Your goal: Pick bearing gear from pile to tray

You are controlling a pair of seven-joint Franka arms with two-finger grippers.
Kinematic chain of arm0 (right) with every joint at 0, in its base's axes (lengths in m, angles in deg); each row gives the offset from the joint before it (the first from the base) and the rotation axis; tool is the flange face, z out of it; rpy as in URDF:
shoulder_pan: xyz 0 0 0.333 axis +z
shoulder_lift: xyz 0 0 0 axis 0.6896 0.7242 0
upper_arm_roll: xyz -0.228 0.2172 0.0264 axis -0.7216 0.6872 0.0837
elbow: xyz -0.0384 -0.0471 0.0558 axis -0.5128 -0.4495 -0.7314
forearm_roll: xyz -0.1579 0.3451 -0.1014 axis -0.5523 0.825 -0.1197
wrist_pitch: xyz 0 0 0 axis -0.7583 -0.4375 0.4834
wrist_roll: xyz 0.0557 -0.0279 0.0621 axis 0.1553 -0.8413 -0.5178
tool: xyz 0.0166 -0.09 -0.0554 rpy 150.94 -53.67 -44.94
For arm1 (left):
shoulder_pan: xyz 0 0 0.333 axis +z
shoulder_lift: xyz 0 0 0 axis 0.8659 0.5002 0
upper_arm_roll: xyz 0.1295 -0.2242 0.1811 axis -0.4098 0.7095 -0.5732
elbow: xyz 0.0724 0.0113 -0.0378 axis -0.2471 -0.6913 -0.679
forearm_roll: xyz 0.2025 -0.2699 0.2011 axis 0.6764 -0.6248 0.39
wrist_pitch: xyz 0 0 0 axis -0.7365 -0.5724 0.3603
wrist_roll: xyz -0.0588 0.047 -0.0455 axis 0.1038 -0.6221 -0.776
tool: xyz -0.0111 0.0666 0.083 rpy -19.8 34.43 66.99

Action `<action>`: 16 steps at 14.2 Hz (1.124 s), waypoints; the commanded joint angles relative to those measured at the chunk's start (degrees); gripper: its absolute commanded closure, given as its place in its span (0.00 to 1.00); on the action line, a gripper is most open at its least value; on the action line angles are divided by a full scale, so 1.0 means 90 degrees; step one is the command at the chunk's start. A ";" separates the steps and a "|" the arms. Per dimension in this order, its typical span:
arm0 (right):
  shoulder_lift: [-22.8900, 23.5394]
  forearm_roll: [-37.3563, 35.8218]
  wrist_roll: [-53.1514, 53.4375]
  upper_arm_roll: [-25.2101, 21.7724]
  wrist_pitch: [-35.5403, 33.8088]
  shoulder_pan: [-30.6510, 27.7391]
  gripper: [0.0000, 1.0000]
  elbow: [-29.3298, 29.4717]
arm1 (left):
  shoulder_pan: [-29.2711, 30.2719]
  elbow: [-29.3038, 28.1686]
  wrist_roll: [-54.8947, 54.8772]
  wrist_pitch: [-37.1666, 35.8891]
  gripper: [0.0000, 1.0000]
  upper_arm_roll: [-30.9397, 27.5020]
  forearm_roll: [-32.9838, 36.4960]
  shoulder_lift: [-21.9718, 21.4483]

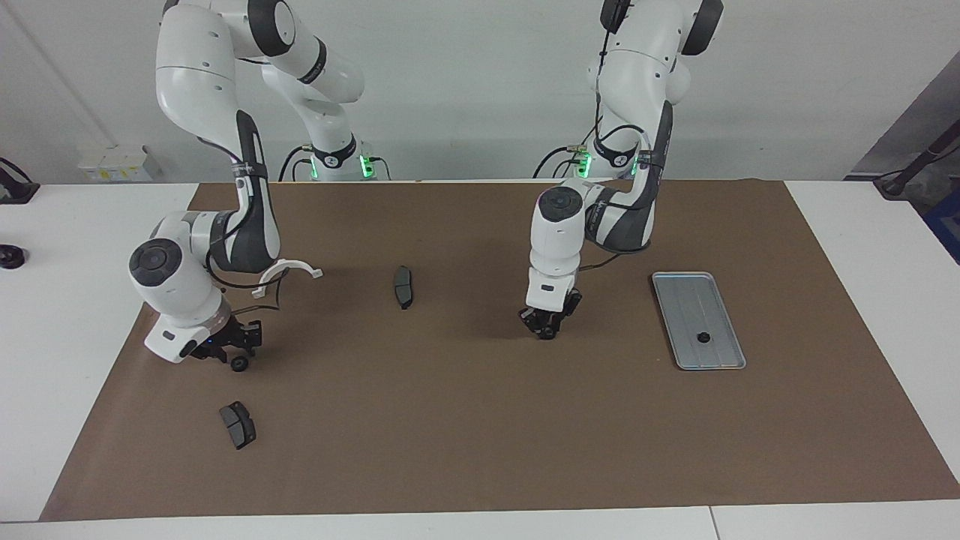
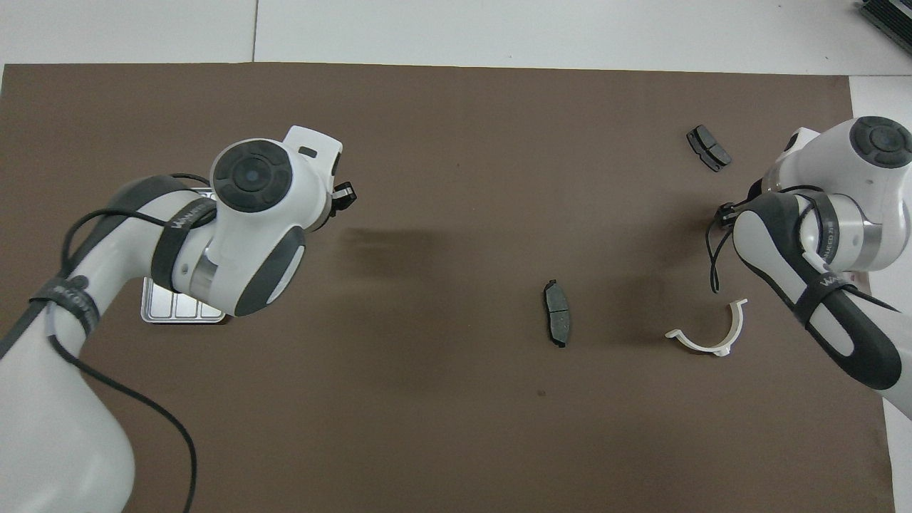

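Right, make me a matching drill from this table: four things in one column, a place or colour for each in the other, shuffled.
Things:
1. tray
2. small black gear
3. half-ring bracket
4. brake pads

Descriptions:
a. lies on the tray
b. silver-grey, toward the left arm's end of the table
c. dark grey, two on the mat
d. white, toward the right arm's end

Pairs: 1-b, 2-a, 3-d, 4-c
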 commanded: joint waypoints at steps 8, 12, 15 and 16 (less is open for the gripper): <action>-0.0181 0.0144 -0.0066 0.0101 0.0494 -0.0127 0.68 -0.0300 | 0.2399 -0.2379 -0.4868 0.0526 1.00 0.0018 -0.1264 -0.1425; -0.0181 0.0291 -0.0076 0.0101 0.0495 -0.0127 0.80 -0.0300 | 0.2399 -0.3300 -0.4907 0.1505 1.00 0.0018 -0.1264 -0.1583; -0.0288 0.0311 -0.0076 0.0101 0.0495 -0.0108 0.85 -0.0300 | 0.2399 -0.3340 -0.5043 0.1624 0.87 0.0008 -0.1264 -0.1495; -0.0327 0.0311 -0.0076 0.0120 0.0495 -0.0059 0.85 -0.0280 | 0.2409 -0.3340 -0.5102 0.1643 0.73 0.0008 -0.1264 -0.1475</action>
